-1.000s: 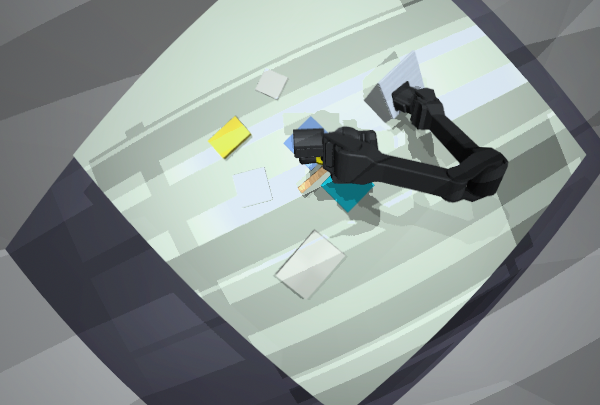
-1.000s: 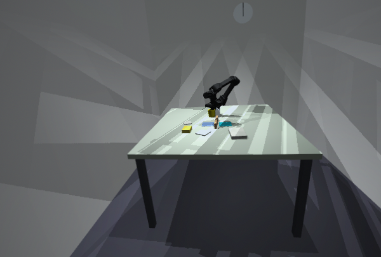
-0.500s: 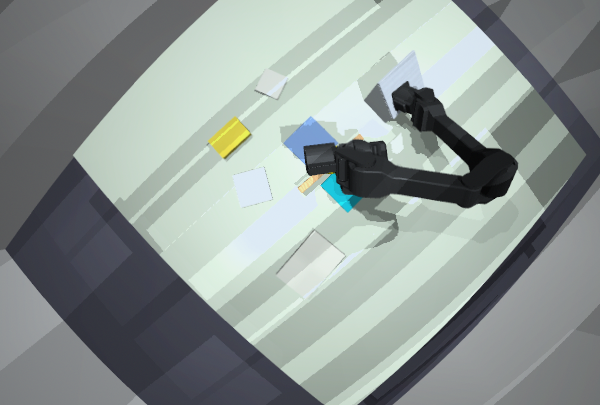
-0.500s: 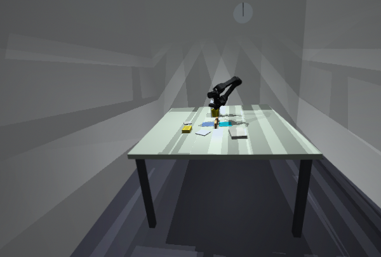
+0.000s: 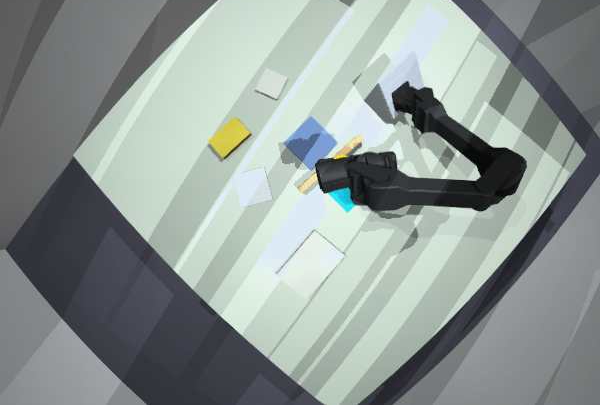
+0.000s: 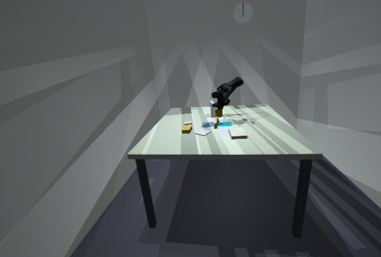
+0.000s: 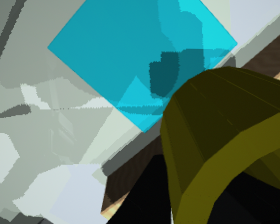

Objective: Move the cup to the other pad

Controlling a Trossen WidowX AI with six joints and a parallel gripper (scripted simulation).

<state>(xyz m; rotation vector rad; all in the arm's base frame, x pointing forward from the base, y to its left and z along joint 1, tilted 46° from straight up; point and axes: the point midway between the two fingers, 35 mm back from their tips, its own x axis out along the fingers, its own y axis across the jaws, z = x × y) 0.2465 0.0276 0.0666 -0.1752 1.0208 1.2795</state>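
Note:
The yellow cup (image 5: 340, 157) (image 6: 218, 113) (image 7: 216, 107) is held off the table, over or near the wooden barrier (image 5: 306, 183) (image 6: 216, 124) (image 7: 122, 184). My gripper (image 6: 219, 108) (image 7: 176, 161) is shut on the cup's wall, one black finger outside and dark finger parts showing inside the rim. The blue pad (image 5: 312, 126) (image 6: 207, 124) lies on one side of the barrier, the cyan pad (image 5: 345, 200) (image 6: 226, 124) (image 7: 103, 45) on the other. The arm covers part of the cyan pad in the top view. The marbles are not visible.
A yellow block (image 5: 229, 137) (image 6: 187, 129), a small grey block (image 5: 271, 83) and a thin pale square (image 5: 253, 187) (image 6: 202, 132) lie beyond the blue pad. A white box (image 5: 312, 262) (image 6: 237, 132) lies beyond the barrier's end. A pale slanted panel (image 5: 404, 77) stands near the arm's base.

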